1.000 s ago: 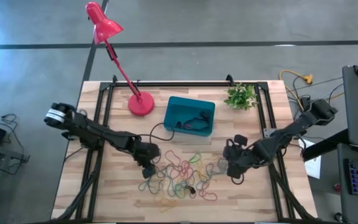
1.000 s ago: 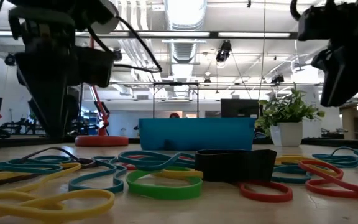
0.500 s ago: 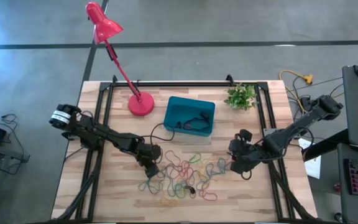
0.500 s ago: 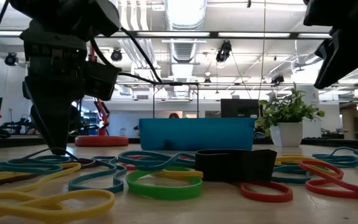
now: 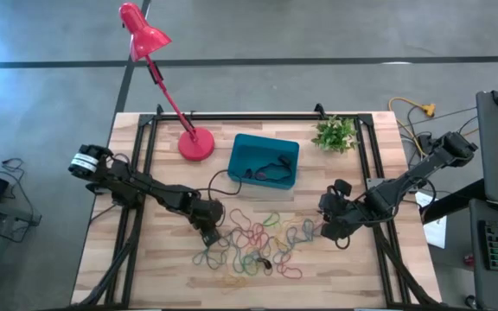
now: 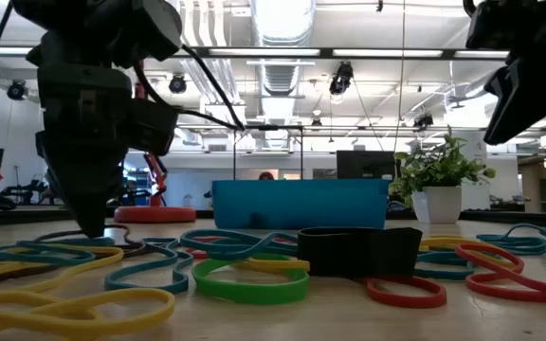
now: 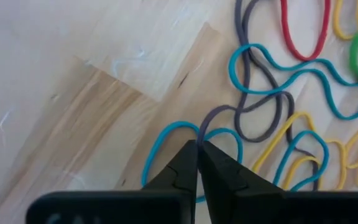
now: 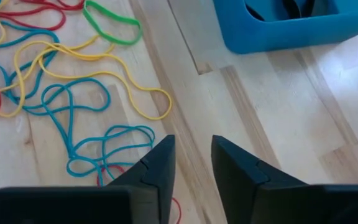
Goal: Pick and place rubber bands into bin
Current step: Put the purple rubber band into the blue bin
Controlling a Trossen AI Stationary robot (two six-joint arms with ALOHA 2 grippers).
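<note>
Both claws low over rubber bands (image 5: 253, 242).

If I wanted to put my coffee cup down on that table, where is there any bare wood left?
Bare wood lies between the lamp base and the table's left edge, and in the right front corner, beyond the right tool. A small gap separates the bin from the plant. The middle front is crowded with rubber bands, where the left tool is down.
</note>
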